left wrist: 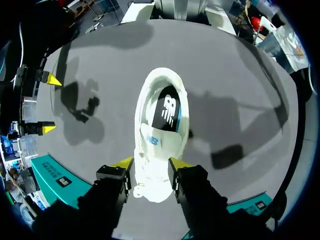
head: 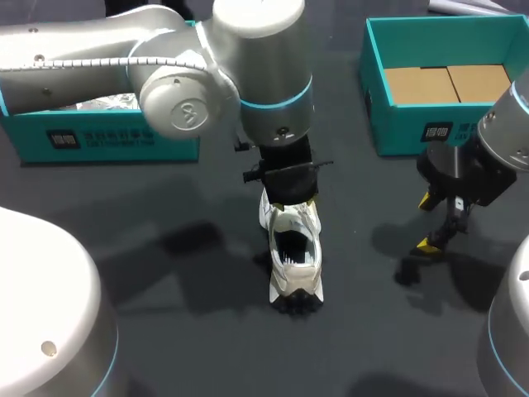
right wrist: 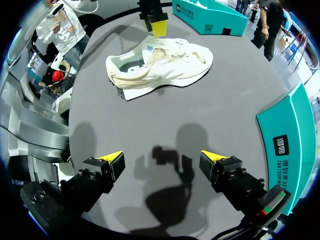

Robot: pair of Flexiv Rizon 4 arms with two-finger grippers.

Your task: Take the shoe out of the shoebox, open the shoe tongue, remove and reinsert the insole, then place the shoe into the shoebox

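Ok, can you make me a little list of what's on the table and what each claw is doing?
shoe: white shoe, upright on the dark table, outside both boxes
insole: dark insole, inside the shoe
left claw: closed on the shoe's front part, one finger on each side
right claw: open, holding nothing, apart from the shoe
left box: teal, behind the shoe
right box: teal, cardboard inside
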